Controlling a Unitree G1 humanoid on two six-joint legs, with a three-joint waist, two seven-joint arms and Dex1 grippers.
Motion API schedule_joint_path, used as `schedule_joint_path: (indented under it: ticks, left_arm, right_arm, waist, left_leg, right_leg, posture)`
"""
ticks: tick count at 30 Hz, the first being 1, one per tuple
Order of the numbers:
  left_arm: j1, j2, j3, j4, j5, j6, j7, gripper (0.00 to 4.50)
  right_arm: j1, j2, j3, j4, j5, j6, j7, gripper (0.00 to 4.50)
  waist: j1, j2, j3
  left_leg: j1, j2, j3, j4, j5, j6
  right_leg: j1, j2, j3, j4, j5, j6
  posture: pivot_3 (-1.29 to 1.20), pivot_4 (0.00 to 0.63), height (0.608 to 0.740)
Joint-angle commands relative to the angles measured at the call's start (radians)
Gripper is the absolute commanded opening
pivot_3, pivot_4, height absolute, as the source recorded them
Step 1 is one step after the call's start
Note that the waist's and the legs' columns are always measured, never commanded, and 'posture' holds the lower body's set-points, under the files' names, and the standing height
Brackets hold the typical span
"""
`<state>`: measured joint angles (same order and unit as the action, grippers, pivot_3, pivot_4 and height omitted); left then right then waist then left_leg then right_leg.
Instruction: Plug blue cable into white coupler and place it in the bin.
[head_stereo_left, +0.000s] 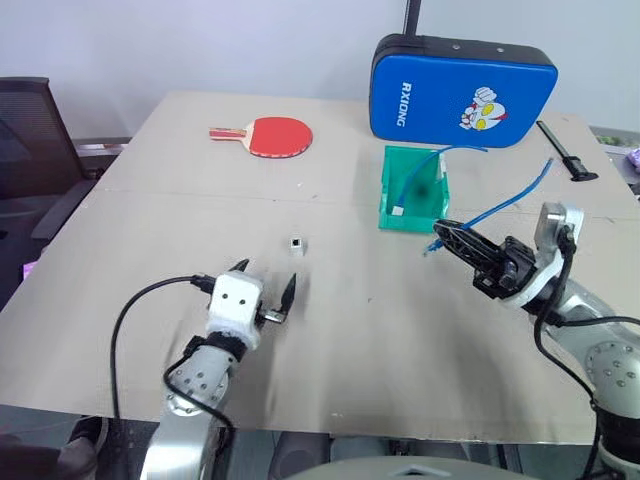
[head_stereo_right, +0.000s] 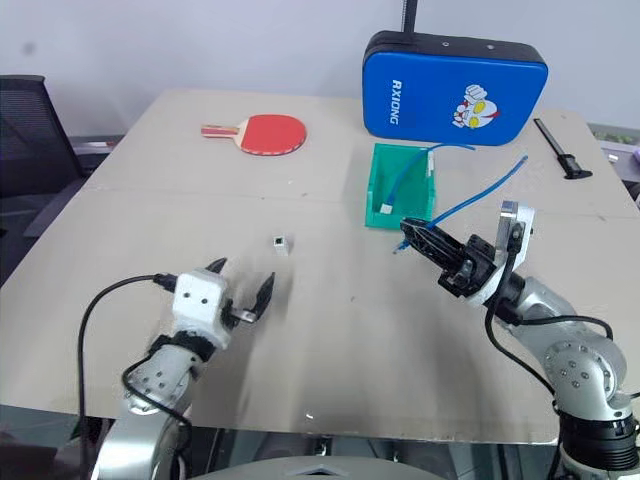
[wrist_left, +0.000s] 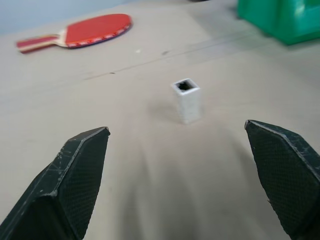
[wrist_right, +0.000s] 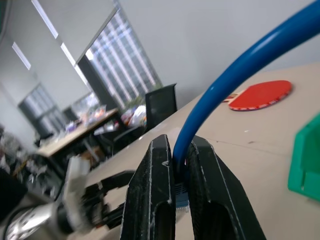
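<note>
Tabletop (head_stereo_left: 400, 330): beige surface carrying the coupler, bin, paddle, case and black tool.
White coupler (head_stereo_left: 297, 243): one; standing upright on the tabletop with its dark socket facing up, just ahead of the left gripper and clear of its fingers; open surface all round it.
Left gripper (head_stereo_left: 265, 293): fingers spread wide, empty, low over the tabletop; in the left wrist view the coupler (wrist_left: 187, 100) sits beyond and between the two black fingertips (wrist_left: 80, 170).
Right gripper (head_stereo_left: 446, 233): fingers pressed together on the blue cable, raised above the tabletop to the right, pointing toward the bin.
Blue cable (head_stereo_left: 510, 200): the held one rises from the right gripper's fingers and arcs up and to the right; its plug end at the fingertips is too small to make out. In the right wrist view the cable (wrist_right: 235, 75) is pinched between the two fingers.
Second blue cable (head_stereo_left: 455, 150): a further strand curves out of the bin's far side; two blue strands counted.
Bin (head_stereo_left: 400, 215): one; teal-green, beyond the right gripper's fingertips, well apart from the coupler; a small white piece lies inside near its front wall.
Table tennis paddle (head_stereo_left: 265, 136): one; red, at the far left of the tabletop.
Blue padded case (head_stereo_left: 462, 90): one; upright behind the bin, with a cartoon figure.
Black tool (head_stereo_left: 566, 150): one; far right edge, kind unclear.
Office chair (head_stereo_left: 25, 140): one; off the tabletop's left side.
</note>
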<state>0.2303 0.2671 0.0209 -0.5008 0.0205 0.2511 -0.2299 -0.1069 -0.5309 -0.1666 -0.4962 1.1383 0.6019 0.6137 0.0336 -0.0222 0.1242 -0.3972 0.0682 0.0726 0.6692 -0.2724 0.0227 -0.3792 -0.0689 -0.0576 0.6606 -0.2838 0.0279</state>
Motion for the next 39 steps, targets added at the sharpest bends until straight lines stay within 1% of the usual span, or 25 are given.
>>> schedule_joint_path:
  ticks: [1, 8, 11, 15, 18, 20, 21, 24, 25, 28, 31, 33, 34, 36, 39]
  left_arm:
    - [-0.081, -0.023, -0.038, 0.107, 0.044, -0.067, 0.037, 4.48]
    - [-0.212, -0.099, -0.074, 0.314, 0.037, -0.137, 0.065, 4.48]
    - [-0.263, -0.138, -0.037, 0.385, -0.007, -0.146, 0.083, 4.48]
    - [-0.286, -0.158, -0.014, 0.423, -0.010, -0.153, 0.109, 4.48]
    - [-0.289, -0.162, -0.017, 0.435, -0.018, -0.154, 0.102, 3.64]
    - [-0.295, -0.161, -0.020, 0.446, -0.022, -0.158, 0.094, 2.76]
    - [-0.299, -0.160, -0.020, 0.453, -0.023, -0.160, 0.093, 2.17]
    - [-0.310, -0.158, -0.018, 0.473, -0.027, -0.164, 0.087, 0.60]
    - [-0.313, -0.157, -0.018, 0.477, -0.029, -0.164, 0.085, 0.27]
    - [-0.341, -0.135, -0.038, 0.489, -0.037, -0.166, 0.032, 0.30]
    - [-0.394, -0.101, -0.086, 0.436, -0.069, -0.136, -0.084, 0.30]
    - [-0.428, -0.099, -0.115, 0.407, -0.106, -0.095, -0.147, 0.30]
    - [-0.443, -0.093, -0.142, 0.401, -0.111, -0.081, -0.183, 0.30]
    - [-0.471, -0.083, -0.209, 0.407, -0.108, -0.069, -0.258, 0.30]
    - [-0.518, -0.085, -0.304, 0.493, -0.101, -0.085, -0.363, 0.30]
  right_arm:
    - [-0.030, -0.043, -0.029, 0.000, -0.041, -0.026, 0.082, 0.00]
    - [-0.044, -0.024, -0.027, 0.012, -0.078, -0.038, 0.082, 0.00]
    - [-0.034, -0.012, -0.027, 0.000, -0.088, -0.043, 0.070, 0.00]
    - [-0.021, -0.002, -0.034, -0.010, -0.102, -0.046, 0.057, 0.00]
    - [-0.006, -0.001, -0.044, -0.022, -0.103, -0.047, 0.051, 0.00]
    - [0.000, 0.000, -0.048, -0.028, -0.103, -0.048, 0.047, 0.00]
    - [0.001, 0.001, -0.048, -0.031, -0.103, -0.048, 0.044, 0.00]
    - [0.002, 0.003, -0.047, -0.034, -0.104, -0.049, 0.040, 0.00]
    - [0.003, 0.003, -0.047, -0.035, -0.104, -0.049, 0.040, 0.00]
    - [-0.016, 0.004, -0.023, -0.040, -0.138, -0.051, 0.024, 0.00]
    - [-0.099, 0.004, 0.050, -0.048, -0.258, -0.044, -0.055, 0.00]
    - [-0.160, 0.042, 0.096, -0.047, -0.301, -0.032, -0.114, 0.00]
    - [-0.185, 0.062, 0.119, -0.046, -0.325, -0.024, -0.145, 0.00]
    - [-0.211, 0.081, 0.176, -0.033, -0.424, -0.045, -0.176, 0.00]
    - [-0.197, 0.126, 0.195, -0.007, -0.482, -0.011, -0.268, 0.00]
  waist:
    - [0.000, -0.001, 0.000]
    - [0.000, 0.000, 0.000]
    - [0.000, 0.000, 0.000]
    - [-0.001, 0.000, 0.000]
    - [-0.001, 0.000, 0.000]
    - [0.000, 0.000, 0.000]
    - [0.000, 0.000, 0.000]
    - [0.001, 0.000, 0.000]
    - [0.003, 0.000, 0.000]
    - [0.004, 0.000, 0.000]
    - [0.001, 0.001, 0.000]
    - [-0.003, 0.001, 0.000]
    - [-0.005, 0.001, 0.000]
    - [-0.004, 0.000, 0.000]
    - [-0.005, 0.001, 0.000]
  left_leg:
    - [0.000, 0.000, 0.000, 0.000, 0.000, 0.000]
    - [-0.002, 0.000, 0.000, -0.001, -0.001, 0.001]
    - [-0.001, 0.000, 0.000, -0.001, -0.001, 0.001]
    - [-0.001, 0.000, 0.000, 0.000, -0.001, 0.001]
    - [-0.001, 0.000, 0.000, 0.000, -0.001, 0.001]
    - [-0.001, 0.000, 0.000, 0.000, -0.001, 0.001]
    - [-0.001, 0.000, 0.000, 0.000, -0.001, 0.001]
    - [0.000, 0.000, 0.000, 0.000, -0.001, 0.001]
    - [0.000, 0.000, -0.001, 0.000, -0.001, 0.001]
    - [0.000, -0.001, -0.001, 0.000, -0.001, 0.001]
    - [0.000, -0.001, -0.001, 0.000, -0.001, 0.001]
    - [-0.001, -0.001, -0.001, 0.000, -0.001, 0.001]
    - [-0.001, -0.001, -0.001, 0.000, -0.001, 0.001]
    - [-0.001, -0.004, -0.001, 0.000, 0.000, 0.001]
    - [-0.003, -0.007, 0.000, 0.000, 0.002, -0.004]
  right_leg:
    - [0.000, 0.000, 0.000, 0.000, 0.000, 0.000]
    - [0.000, -0.001, -0.002, -0.001, 0.000, 0.001]
    - [0.000, -0.001, -0.005, -0.001, 0.000, 0.001]
    - [0.000, -0.001, -0.006, 0.000, 0.000, 0.001]
    - [0.000, -0.001, -0.006, 0.000, 0.000, 0.001]
    - [0.000, -0.001, -0.006, 0.000, 0.000, 0.001]
    - [0.000, -0.001, -0.006, 0.001, 0.000, 0.001]
    - [0.000, -0.001, -0.006, 0.001, 0.000, 0.001]
    - [0.000, -0.001, -0.006, 0.001, 0.000, 0.001]
    - [0.001, -0.001, -0.007, 0.001, 0.000, 0.001]
    - [0.000, -0.001, -0.007, 0.002, 0.000, 0.001]
    - [0.000, -0.001, -0.007, 0.002, 0.000, 0.001]
    - [0.000, -0.001, -0.007, 0.002, 0.000, 0.001]
    - [0.000, -0.001, -0.007, 0.001, 0.000, 0.001]
    - [0.000, -0.002, -0.006, -0.001, -0.002, 0.005]
  posture:
    - [0.00, 0.150, 0.701]
    - [0.00, 0.150, 0.701]
    - [0.00, 0.150, 0.701]
    - [0.00, 0.150, 0.701]
    - [0.00, 0.150, 0.701]
    - [0.00, 0.150, 0.701]
    - [0.00, 0.150, 0.701]
    - [0.00, 0.150, 0.701]
    - [0.00, 0.150, 0.701]
    - [0.00, 0.150, 0.701]
    - [0.00, 0.150, 0.701]
    - [0.00, 0.150, 0.701]
    - [0.00, 0.150, 0.701]
    - [0.00, 0.150, 0.701]
    - [0.00, 0.150, 0.701]
